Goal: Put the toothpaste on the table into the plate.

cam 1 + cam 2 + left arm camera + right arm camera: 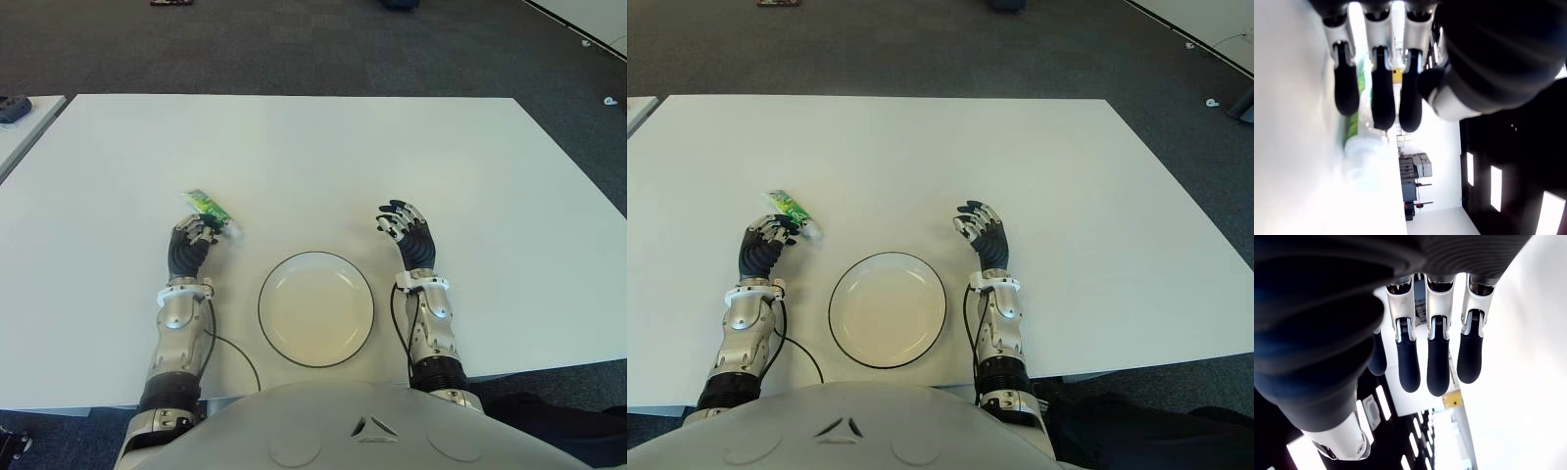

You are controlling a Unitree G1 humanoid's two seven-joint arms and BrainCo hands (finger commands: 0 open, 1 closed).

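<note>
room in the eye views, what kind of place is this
Probably an office or lab test space: a large plain white table on dark grey carpet, with more white tables at the edges. On it lie only a black-rimmed white plate and a green toothpaste tube at the left hand.

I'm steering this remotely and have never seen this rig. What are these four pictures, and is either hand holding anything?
The two wide pictures come from the humanoid robot's head, looking down at a white table. The two close ones come from cameras on each wrist, looking along the fingers. On the table lie a green toothpaste tube and a black-rimmed plate, which has nothing in it. The left hand is at the tube, fingers over it, but the tube lies on the table, so it is not gripped. The right hand, right of the plate, is open and holds nothing.
</note>
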